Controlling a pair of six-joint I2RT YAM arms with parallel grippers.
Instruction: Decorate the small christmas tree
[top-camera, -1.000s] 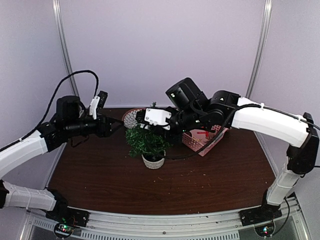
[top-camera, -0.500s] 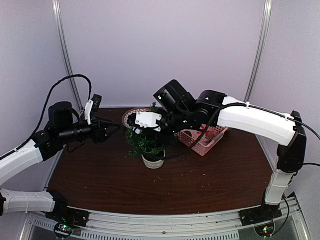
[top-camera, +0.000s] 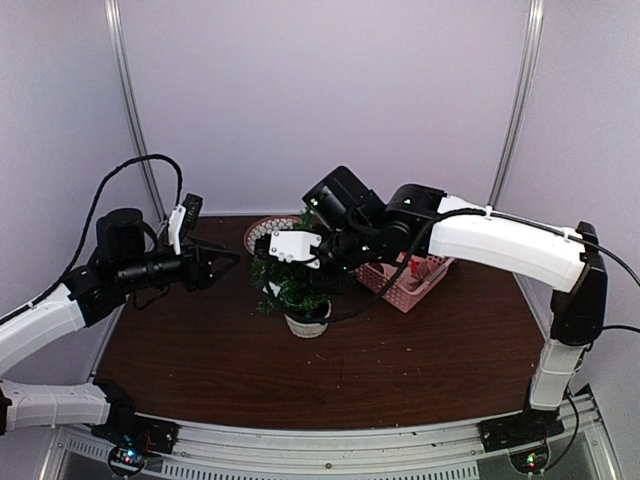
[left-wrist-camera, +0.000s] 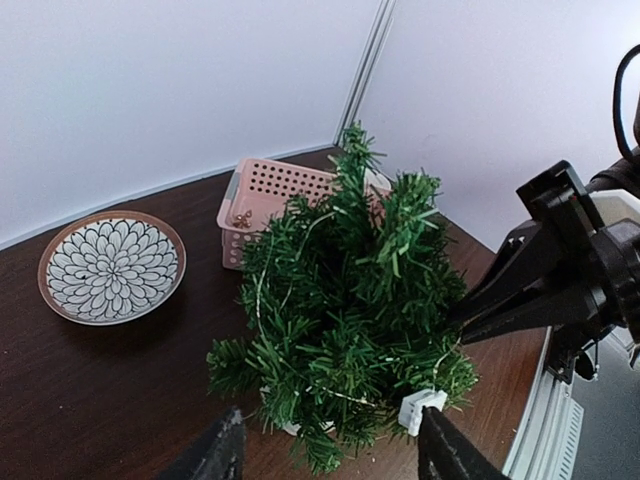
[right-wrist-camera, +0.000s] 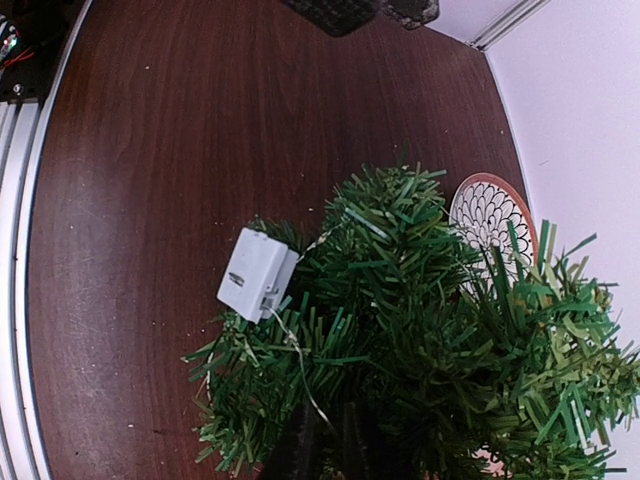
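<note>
The small christmas tree (top-camera: 293, 285) stands in its pot (top-camera: 306, 322) at the middle of the bench (top-camera: 200, 350), a thin wire (right-wrist-camera: 290, 350) and white box (right-wrist-camera: 255, 273) on it. The right fingers (right-wrist-camera: 303, 445) have sunk deeper into its branches — clamped or not, I cannot tell — so stringing seems underway. The left fingers (left-wrist-camera: 222, 455) hover apart at left.

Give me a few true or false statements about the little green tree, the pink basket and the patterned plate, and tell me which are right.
1. The small christmas tree of bushy green needles stands in a whitish round pot. True.
2. The pink perforated plastic basket sits on the brown-rimmed flower-patterned plate. False: they lie apart, side by side.
3. A small white plastic box sits at the edge of the tree's branches. True.
4. The left gripper is shut on a branch. False: it is open, short of the tree.
</note>
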